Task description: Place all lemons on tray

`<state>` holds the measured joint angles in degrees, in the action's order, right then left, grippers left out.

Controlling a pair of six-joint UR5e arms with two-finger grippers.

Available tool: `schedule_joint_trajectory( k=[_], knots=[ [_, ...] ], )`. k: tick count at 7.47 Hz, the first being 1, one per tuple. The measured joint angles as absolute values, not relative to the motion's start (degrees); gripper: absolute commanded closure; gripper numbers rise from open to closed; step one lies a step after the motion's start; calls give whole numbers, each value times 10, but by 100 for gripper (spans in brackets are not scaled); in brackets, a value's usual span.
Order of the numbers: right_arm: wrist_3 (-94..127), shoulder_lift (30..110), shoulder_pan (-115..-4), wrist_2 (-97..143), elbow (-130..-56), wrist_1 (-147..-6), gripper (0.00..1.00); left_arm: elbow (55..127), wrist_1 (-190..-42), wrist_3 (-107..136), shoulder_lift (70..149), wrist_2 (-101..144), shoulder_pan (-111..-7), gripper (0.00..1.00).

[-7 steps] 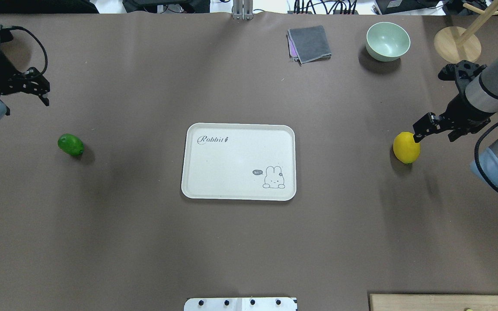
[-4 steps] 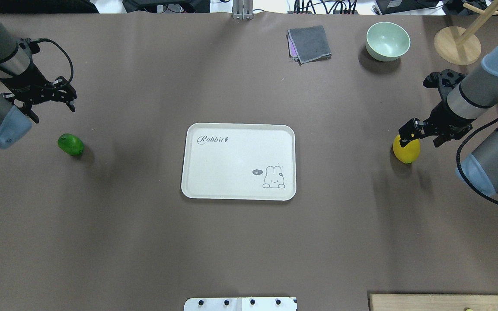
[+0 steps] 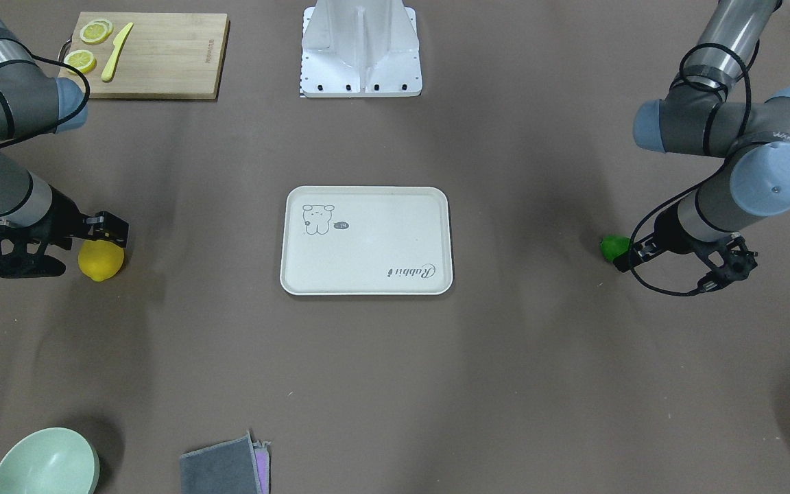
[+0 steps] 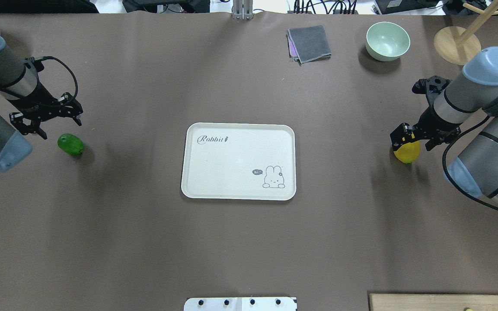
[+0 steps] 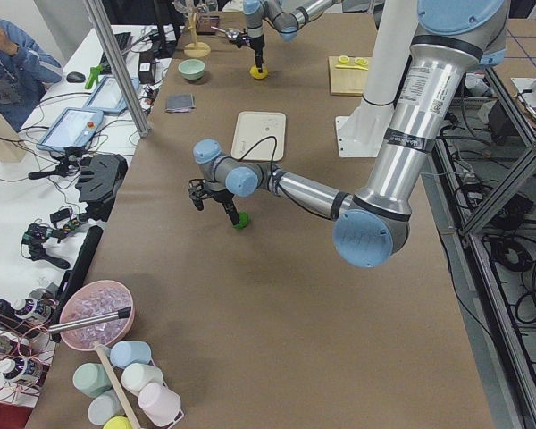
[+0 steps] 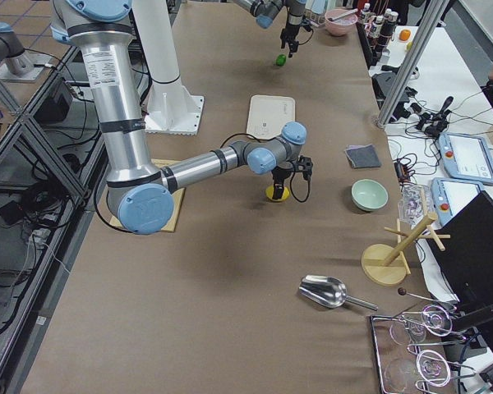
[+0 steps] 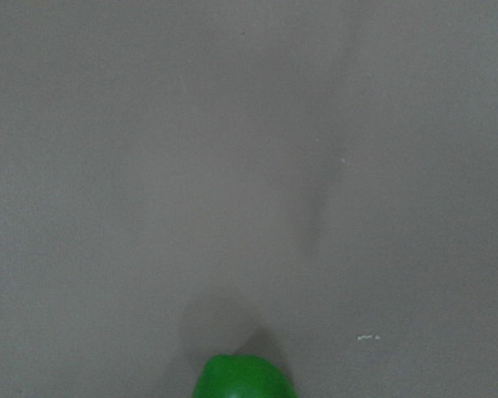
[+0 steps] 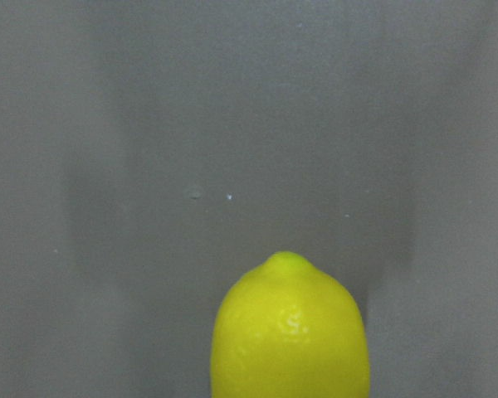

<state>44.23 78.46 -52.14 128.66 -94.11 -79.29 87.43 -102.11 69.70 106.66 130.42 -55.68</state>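
Bright yellow oval lemon (image 4: 406, 154): my right gripper (image 4: 412, 141) sits over it, spread, to clamp.
Glossy green lemon (image 4: 71, 145): my left gripper (image 4: 61, 128) spread, just beside.

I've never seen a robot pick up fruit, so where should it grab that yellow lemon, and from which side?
Around its fat middle, coming straight down from above. The yellow lemon lies on its side on the table, so its rounded flanks are free to pinch, while its tapering ends would probably slip out.
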Motion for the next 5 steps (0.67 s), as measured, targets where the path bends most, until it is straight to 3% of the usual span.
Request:
schedule_joint_trajectory(
  k=[2, 3, 4, 5],
  knots=[
    [442, 782, -515, 1283, -931, -793, 0, 879, -1068, 738, 1045, 1293, -541, 13],
    [442, 781, -514, 1282, -927, -793, 12, 882, -1074, 749, 1041, 1291, -535, 27],
    [443, 781, -514, 1282, -923, -790, 54, 885, -1077, 759, 1038, 1290, -529, 63],
    [443, 782, -514, 1282, -919, -780, 90, 888, -1077, 764, 1037, 1290, -526, 100]
  ],
)
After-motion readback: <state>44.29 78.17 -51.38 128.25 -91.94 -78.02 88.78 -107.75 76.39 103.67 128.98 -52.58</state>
